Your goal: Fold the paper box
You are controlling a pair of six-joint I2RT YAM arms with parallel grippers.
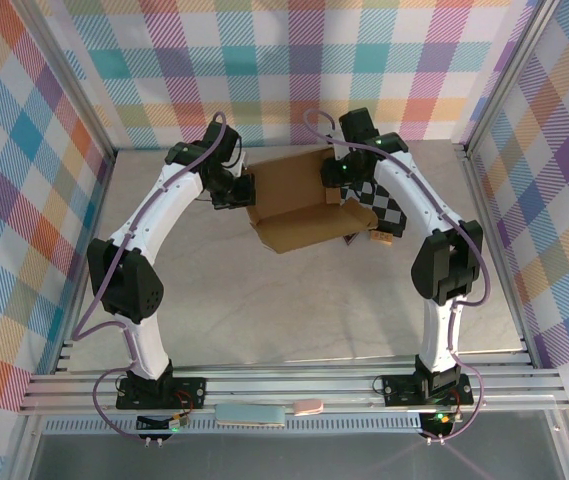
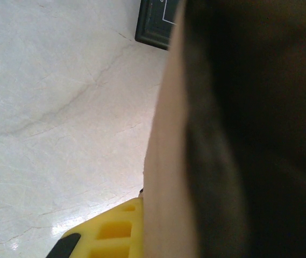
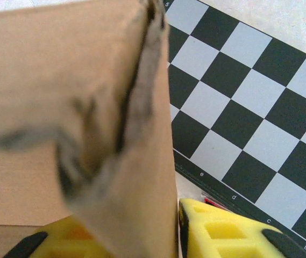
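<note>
Nearest you the tabletop (image 1: 284, 310) lies bare in front of the arm bases; everything that matters is at the far end, where both arms reach in toward each other. The box (image 1: 294, 205) sits there between them, partly raised, with a flap standing up at the back and its right end over the checkered board (image 1: 379, 205). Your left tool (image 1: 239, 188) is at the box's left edge, pressed together. In the left wrist view one yellow finger (image 2: 112, 231) lies tight against a cardboard wall, so I judge it is pinching that wall to anchor the box while the other side gets worked. Its partner finger is hidden behind the cardboard, and the box's inside is just darkness there. Your right tool (image 1: 342, 185) is at the right end, spread: the right wrist view shows its fingers (image 3: 222, 236) on either side of an upright, creased wall, with a slim gap on the board side, so it straddles rather than clamps. That wall is blurred, so I cannot tell you whether any tab is seated. From above, both tools cover the box's end folds.
</note>
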